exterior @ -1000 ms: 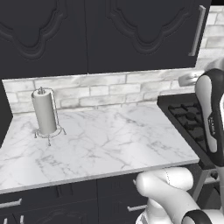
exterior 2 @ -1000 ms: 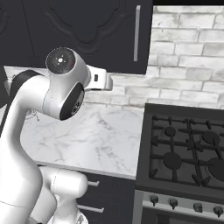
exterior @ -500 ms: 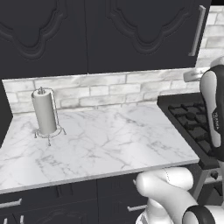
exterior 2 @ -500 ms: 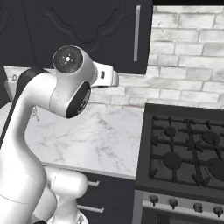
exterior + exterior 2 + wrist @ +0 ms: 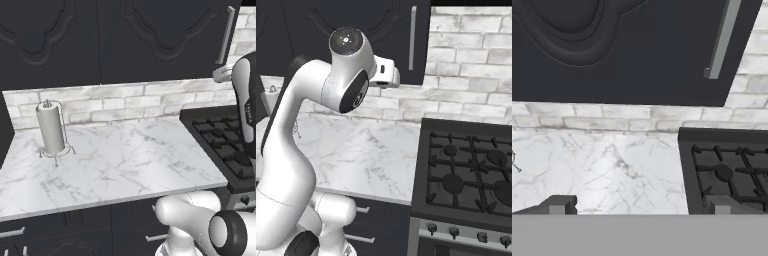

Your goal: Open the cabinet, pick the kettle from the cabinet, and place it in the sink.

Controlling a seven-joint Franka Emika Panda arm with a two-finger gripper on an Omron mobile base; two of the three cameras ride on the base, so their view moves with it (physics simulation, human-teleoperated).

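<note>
The task is judged to be at its very start: the cabinet [image 5: 165,40] is seen with its door fully closed, and its long silver handle [image 5: 721,39] has not been touched. The kettle cannot be seen and is presumed to be behind that closed door; the sink is not to be found on the stretch of counter [image 5: 115,160] shown. Everything is therefore left to be done: the handle has to be grasped, the door swung open, the kettle lifted out, and the sink reached and used. The gripper [image 5: 637,206] is held in the air in front of the brick wall [image 5: 466,65], below and to the left of the handle and well apart from it, as judged from the right base view. In the hand view the two dark fingertips [image 5: 558,205] are seen set wide apart with nothing between them. A paper towel holder [image 5: 51,129] stands at the left of the counter, and a stove [image 5: 466,175] lies to its right; neither is involved. Compared with a second ago, the arm's upper joint has been raised and the hand carried up and to the right, closer to the handle, while the base views are unchanged, so the base has not been driven.
</note>
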